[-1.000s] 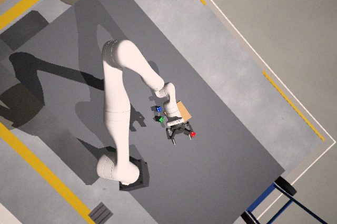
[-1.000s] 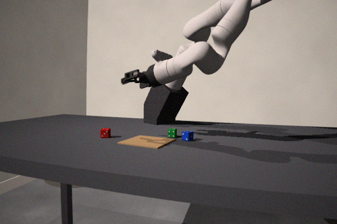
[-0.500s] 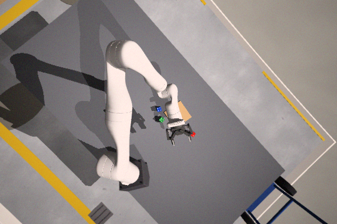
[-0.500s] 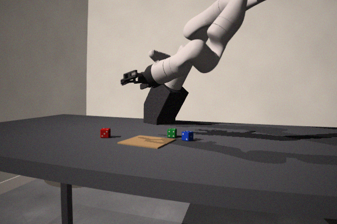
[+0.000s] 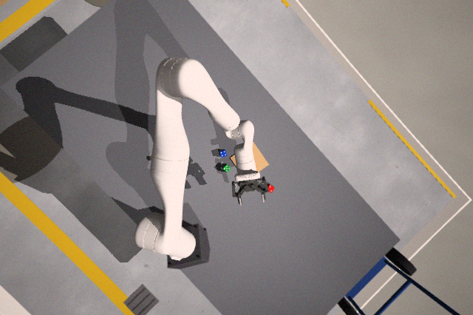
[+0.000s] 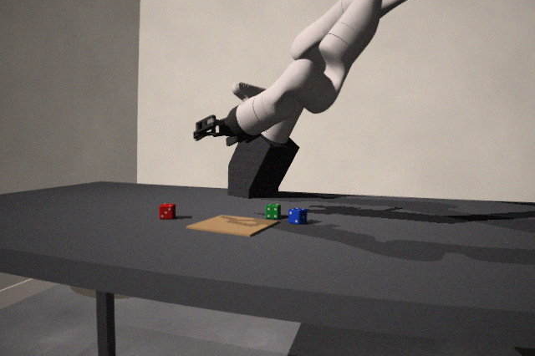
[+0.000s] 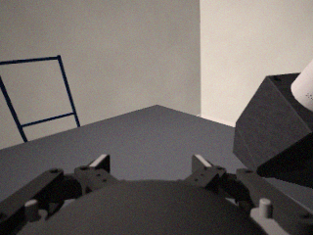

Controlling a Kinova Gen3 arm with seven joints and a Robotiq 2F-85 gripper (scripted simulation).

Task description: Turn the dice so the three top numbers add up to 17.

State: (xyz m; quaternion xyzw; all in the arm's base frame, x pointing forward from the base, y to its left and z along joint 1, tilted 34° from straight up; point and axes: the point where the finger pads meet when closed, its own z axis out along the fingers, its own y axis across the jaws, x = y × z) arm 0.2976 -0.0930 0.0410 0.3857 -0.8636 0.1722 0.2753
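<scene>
While all three dice sit off the mat [image 6: 233, 225], the spread, empty gripper [image 6: 206, 127] hangs high above the surface, needing descent onto the red die [image 6: 166, 211].

You face plain beige walls [image 6: 389, 84] meeting at a corner, above a dark grey table [image 6: 389, 282]. The grey floor [image 5: 23, 265] carries yellow stripes [image 5: 57, 235]. A blue-framed cart [image 5: 400, 288] stands off one table corner.
</scene>
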